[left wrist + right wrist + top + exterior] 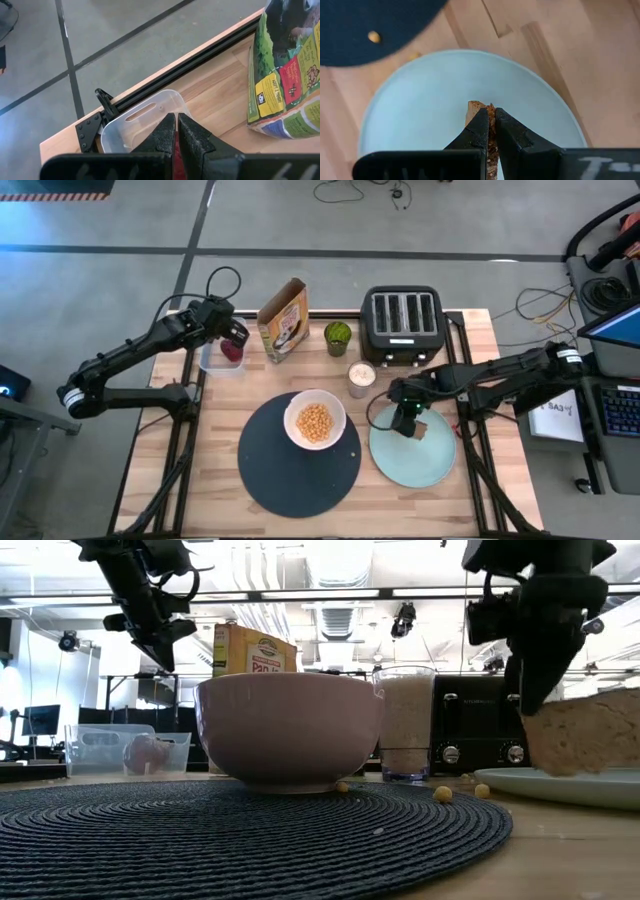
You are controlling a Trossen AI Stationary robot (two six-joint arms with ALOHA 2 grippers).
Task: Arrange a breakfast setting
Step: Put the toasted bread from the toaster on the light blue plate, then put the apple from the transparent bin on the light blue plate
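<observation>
A wooden tabletop (200, 470) seen from above, with a dark navy round mat (290, 470) near its centre. A white bowl (315, 422) of cereal sits on the mat's 12 o'clock edge. At the mat's 3 o'clock lies a pale mint-green plate (420, 465). The right gripper (412, 423) hangs over the plate's 11 o'clock part, its fingers pinching a brown toast slice (590, 730) held on edge, the lower corner just above or touching the plate. At the mat's 10 o'clock, the left gripper (234, 340) hovers over a clear plastic tub (212, 360) holding a dark red food piece (147, 753), its fingers pressed together on nothing. A black toaster (401, 323) stands at 1 o'clock.

To do this step well, the toast should probably be lowered and tipped flat before release, toward the plate's middle, so it neither stands nor slides off the rim.
</observation>
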